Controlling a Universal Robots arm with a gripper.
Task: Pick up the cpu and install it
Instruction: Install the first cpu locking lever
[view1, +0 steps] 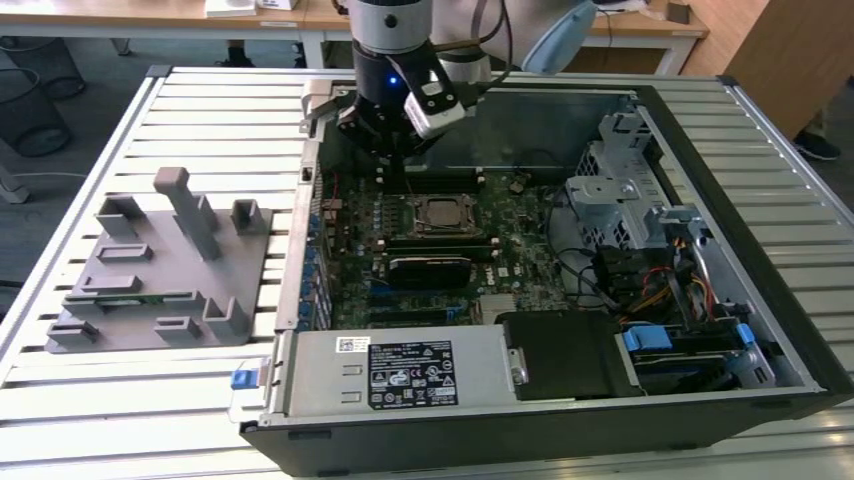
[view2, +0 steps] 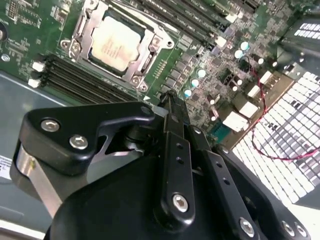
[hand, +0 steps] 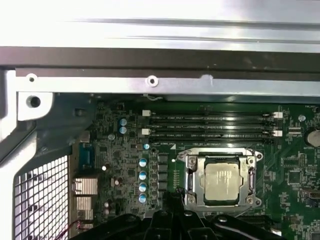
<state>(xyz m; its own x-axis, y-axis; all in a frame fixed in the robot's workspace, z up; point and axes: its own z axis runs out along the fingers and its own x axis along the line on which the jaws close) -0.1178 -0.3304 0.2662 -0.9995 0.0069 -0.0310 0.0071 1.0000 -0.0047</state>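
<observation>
The cpu lies flat in the motherboard socket, its silver lid up, framed by the metal retention bracket; it shows the same way in both wrist views, in the first wrist view at and in the second wrist view at; the socket serves as the landmark here. The claw hangs above the board just beside the socket, over the memory slots that run along one side of it; its two black fingers are pressed together with no gap between them and nothing is held. The socket sits on the green motherboard inside the open computer case, which lies on the slatted worktop; well apart from the socket, outside the case toward the exterior view's left, stands a grey plastic fixture.
</observation>
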